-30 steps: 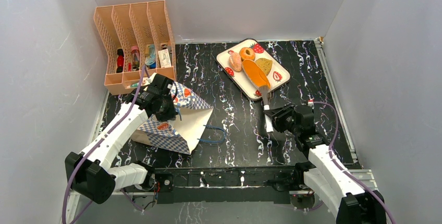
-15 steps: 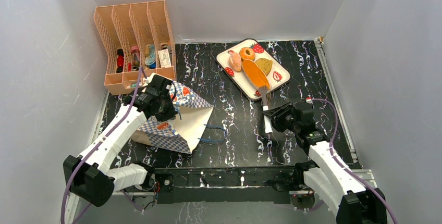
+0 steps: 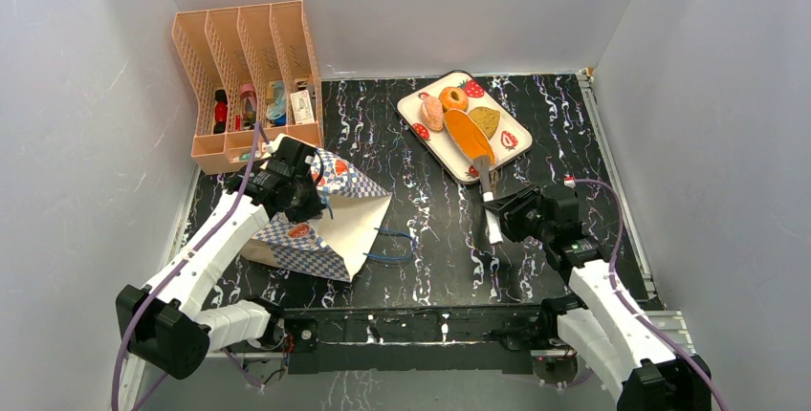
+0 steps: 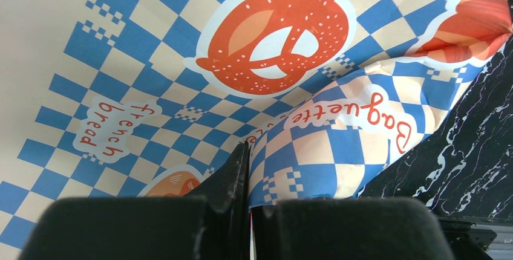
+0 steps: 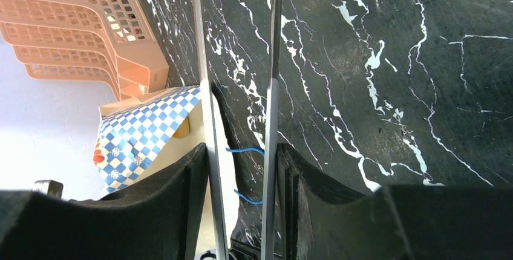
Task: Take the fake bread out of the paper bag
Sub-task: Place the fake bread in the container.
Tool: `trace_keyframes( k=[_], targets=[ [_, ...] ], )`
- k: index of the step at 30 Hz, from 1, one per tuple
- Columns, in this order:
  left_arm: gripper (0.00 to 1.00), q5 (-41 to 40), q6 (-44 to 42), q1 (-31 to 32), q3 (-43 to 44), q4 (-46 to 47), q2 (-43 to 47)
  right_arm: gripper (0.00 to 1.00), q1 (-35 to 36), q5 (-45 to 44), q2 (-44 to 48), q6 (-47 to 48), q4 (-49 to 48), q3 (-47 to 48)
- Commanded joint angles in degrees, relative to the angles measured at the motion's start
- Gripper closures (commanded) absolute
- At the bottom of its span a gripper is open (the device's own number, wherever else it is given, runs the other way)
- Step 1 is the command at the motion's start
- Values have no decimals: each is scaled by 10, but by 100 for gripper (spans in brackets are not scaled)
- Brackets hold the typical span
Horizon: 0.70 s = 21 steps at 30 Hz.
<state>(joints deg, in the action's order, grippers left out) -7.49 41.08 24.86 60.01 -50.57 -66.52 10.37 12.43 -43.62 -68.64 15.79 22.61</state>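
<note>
Now left fingers (image 4: 230,181) pinch the paper bag (image 4: 181,60) while right fingers (image 5: 175,211) grip metal tongs (image 5: 270,91).

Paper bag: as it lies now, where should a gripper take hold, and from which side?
Probably the raised chequered fold, from above: the paper bag lies on its side, and that ridge stands up thin enough to pinch, as the left gripper does.

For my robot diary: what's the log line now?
left claw: pinching paper bag | right claw: holding tongs by tray | fake bread: four pieces on tray
</note>
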Motion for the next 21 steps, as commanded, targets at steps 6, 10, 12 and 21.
trace_keyframes(
  k=[6,10,12,21],
  targets=[
    [100,1,-1,-3,3,-8,20,59,-1,1,49,-3,43,40],
    [100,1,-4,-3,3,-7,21,60,-1,0,81,-7,71,40],
    [100,2,-4,-3,2,-5,21,60,-1,1,95,-7,85,41],
    [100,-1,-14,-3,4,-10,30,62,-1,2,127,12,134,58]
  ],
)
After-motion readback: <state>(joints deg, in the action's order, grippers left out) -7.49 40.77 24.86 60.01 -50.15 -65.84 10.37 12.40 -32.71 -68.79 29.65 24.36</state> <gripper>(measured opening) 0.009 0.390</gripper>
